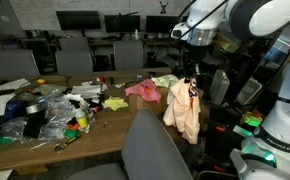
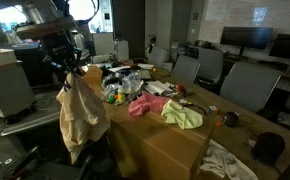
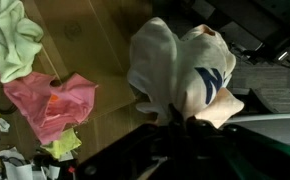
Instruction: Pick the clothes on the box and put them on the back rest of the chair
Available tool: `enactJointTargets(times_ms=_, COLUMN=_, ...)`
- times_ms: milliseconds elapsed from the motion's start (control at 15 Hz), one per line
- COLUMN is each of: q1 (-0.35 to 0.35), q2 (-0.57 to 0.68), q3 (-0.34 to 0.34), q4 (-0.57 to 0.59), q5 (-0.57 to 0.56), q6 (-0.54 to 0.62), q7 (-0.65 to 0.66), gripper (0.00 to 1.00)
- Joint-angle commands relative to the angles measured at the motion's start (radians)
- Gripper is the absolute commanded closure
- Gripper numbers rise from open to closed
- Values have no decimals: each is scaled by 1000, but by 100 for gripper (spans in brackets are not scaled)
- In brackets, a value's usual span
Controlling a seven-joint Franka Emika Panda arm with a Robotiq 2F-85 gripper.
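- The pincer [image 1: 190, 76] is clenched on the top of the peach-cream shirt [image 1: 183, 110], which hangs limp just past the box [image 1: 110, 135] edge.
- The pink garment [image 1: 142, 90] and the yellow-green garment [image 1: 165, 81] lie side by side on the box top, near that same edge.
- The chair [image 1: 155, 150] stands at the box's edge, its back rest near the shirt's hem. They seem apart, but the view is dim.

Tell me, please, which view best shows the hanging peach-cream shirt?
The wrist view: the shirt is close, its dark blue print plain. Both exterior views show it hanging whole from the shut pincer.
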Motion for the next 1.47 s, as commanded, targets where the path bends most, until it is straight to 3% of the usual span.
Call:
enactJointTargets(times_ms=0, q1=-10, q2=7, q3=25, q4=0, q5=-51, q6=-4, q7=-1, gripper=99)
enactJointTargets(times_ms=533, q1=48, q2=110, q3=150, q4=86, q5=-132, q6=-26, q7=11, gripper=99)
enactJointTargets(times_ms=1000, q1=137, q2=206, q3=163, q4=205, q5=-40, q6=-2, q7=-37, gripper=99)
enactJointTargets(times_ms=1400, q1=172, q2=294, q3=170, q4=298, q5=61, q6=32, q7=-56, gripper=99)
